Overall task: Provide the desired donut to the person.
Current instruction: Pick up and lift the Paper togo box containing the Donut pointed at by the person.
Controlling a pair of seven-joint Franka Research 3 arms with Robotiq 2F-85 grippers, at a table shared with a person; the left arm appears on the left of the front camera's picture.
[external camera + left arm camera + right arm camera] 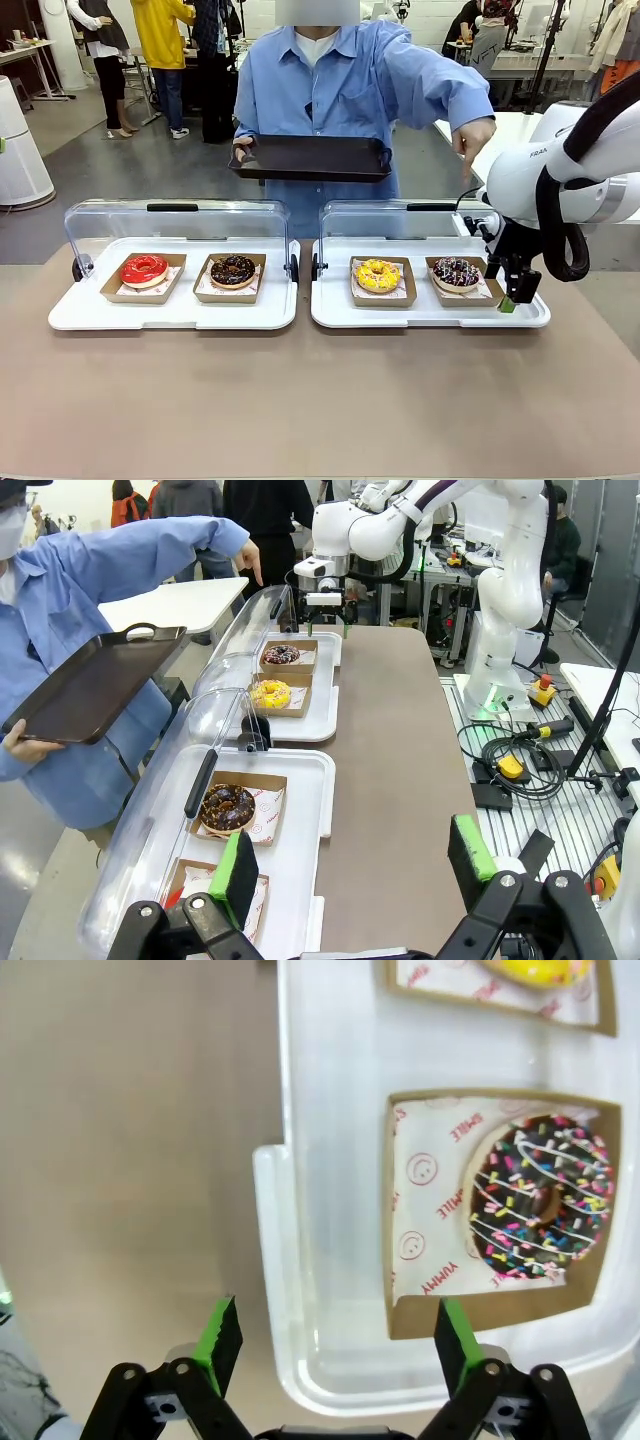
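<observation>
The person (pixel 340 85) in a light blue shirt holds a dark tray (pixel 310 158) in one hand. Their other hand (pixel 470 140) points down towards the chocolate sprinkle donut (pixel 457 272) in its cardboard holder, at the right of the right white tray (pixel 430 312). My right gripper (pixel 515 290) is open and hovers low over that tray's right end, just beside the sprinkle donut (pixel 540 1210); its green pads (pixel 220 1340) straddle the tray's corner. In the left wrist view my left gripper (pixel 352 865) is open and empty above the table, beside the left tray.
A yellow donut (pixel 378 274) shares the right tray. The left tray (pixel 175 312) holds a red donut (pixel 144 269) and a chocolate donut (pixel 233 270). Clear lids (pixel 175 222) stand open behind both trays. Bare brown tabletop (pixel 320 400) lies in front.
</observation>
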